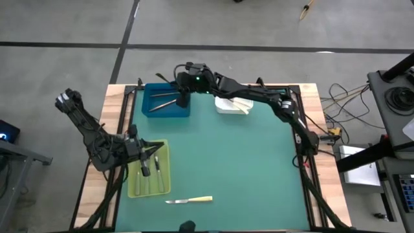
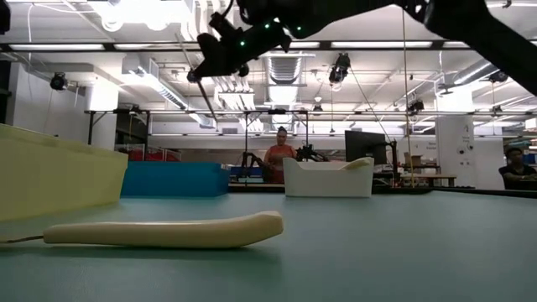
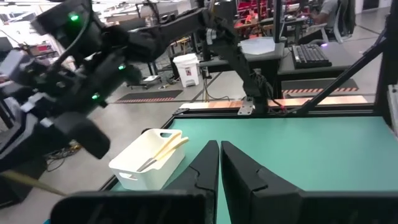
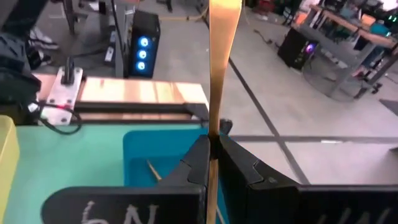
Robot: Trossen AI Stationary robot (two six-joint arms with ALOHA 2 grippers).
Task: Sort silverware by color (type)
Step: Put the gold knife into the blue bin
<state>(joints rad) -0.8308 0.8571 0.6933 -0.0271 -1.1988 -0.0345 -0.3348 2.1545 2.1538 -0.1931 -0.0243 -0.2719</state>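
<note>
In the right wrist view, the slim brass-coloured utensil [image 4: 222, 68] is running off the upper edge, its end unseen. In the overhead view, the grey utensils in the yellow-green tray [image 1: 162, 184] are showing too small to tell apart.

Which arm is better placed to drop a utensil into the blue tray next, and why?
The right. Its gripper hangs over the blue tray, shut on a slim utensil. The left gripper is shut with nothing in it over the yellow-green tray, far from the blue one.
</note>
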